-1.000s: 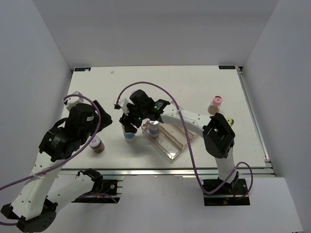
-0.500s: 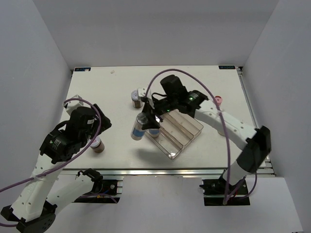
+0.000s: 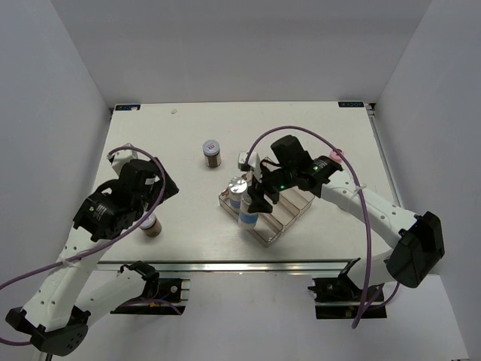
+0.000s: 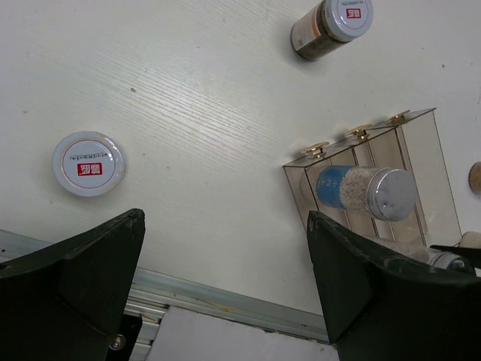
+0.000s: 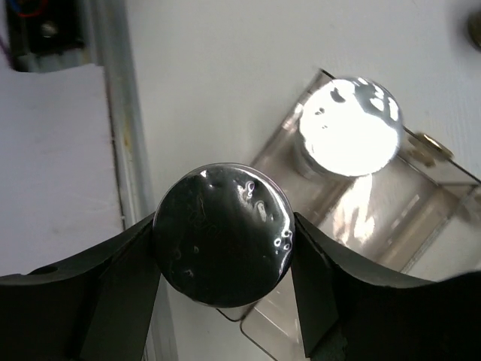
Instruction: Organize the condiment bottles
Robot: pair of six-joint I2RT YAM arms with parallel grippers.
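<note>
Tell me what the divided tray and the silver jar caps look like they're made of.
Tray: clear, glossy, smoke-tinted plastic, probably acrylic; the table shows through its walls. Silver caps: polished metal or metallised plastic; mirror-like glare and reflections, can't tell which.

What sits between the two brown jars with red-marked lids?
Nothing; the left wrist view shows only bare tabletop between the near brown jar and the far brown jar.
</note>
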